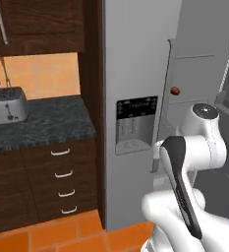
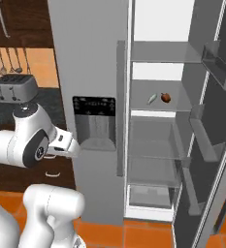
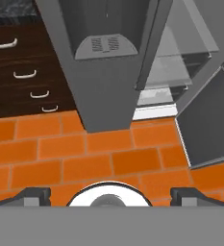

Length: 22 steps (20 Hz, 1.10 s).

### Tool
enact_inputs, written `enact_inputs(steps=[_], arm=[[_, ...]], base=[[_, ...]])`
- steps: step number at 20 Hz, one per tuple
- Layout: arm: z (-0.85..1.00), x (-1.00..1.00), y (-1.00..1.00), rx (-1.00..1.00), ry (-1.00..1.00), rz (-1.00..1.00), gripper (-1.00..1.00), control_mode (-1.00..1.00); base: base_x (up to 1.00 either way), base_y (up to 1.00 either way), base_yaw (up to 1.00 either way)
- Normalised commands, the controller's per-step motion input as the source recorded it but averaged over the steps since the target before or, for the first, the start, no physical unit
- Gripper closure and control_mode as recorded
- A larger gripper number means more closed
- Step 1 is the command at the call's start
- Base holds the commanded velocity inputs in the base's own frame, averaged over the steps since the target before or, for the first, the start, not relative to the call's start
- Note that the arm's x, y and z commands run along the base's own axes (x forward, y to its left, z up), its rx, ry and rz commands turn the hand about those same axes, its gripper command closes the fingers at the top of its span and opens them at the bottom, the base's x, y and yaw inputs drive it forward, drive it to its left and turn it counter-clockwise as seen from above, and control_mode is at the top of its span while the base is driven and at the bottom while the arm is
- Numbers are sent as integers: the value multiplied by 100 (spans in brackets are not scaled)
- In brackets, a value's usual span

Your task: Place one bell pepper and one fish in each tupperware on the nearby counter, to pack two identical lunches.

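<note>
Standing before big grey fridge point(image 2: 90, 72), its door point(image 2: 211, 145) swung wide. Job looks about half done: only one pepper and one fish left in fridge. Dark speckled counter point(image 1: 42, 123) off to left holds toaster point(image 1: 7, 106); no tupperware seen on it. Gripper point(image 3: 108, 196) points down at orange floor point(image 3: 60, 158), tips spread wide, pinching nothing. Small red bell pepper point(image 2: 166, 97) and pale fish point(image 2: 152, 99) sit side by side on fridge shelf point(image 2: 155, 105). One lunch left to pack.

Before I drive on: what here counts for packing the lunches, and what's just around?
For the job:
bell pepper on a fridge shelf
fish beside it
counter
pincer, open

Just around:
toaster
fridge dispenser
drawers
</note>
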Motion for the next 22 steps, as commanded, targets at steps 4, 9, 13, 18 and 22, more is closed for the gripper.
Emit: enact_inputs(steps=[4, 9, 13, 18, 22], arm=[[0, 0, 0, 0, 0, 0, -100, 100], [0, 0, 0, 0, 0, 0, -100, 100], [0, 0, 0, 0, 0, 0, -100, 100], [0, 0, 0, 0, 0, 0, -100, 100], [0, 0, 0, 0, 0, 0, -100, 100]], base=[[21, -71, 4], [25, -56, -9], [55, -55, -11], [70, -44, 3], [16, -59, 12]])
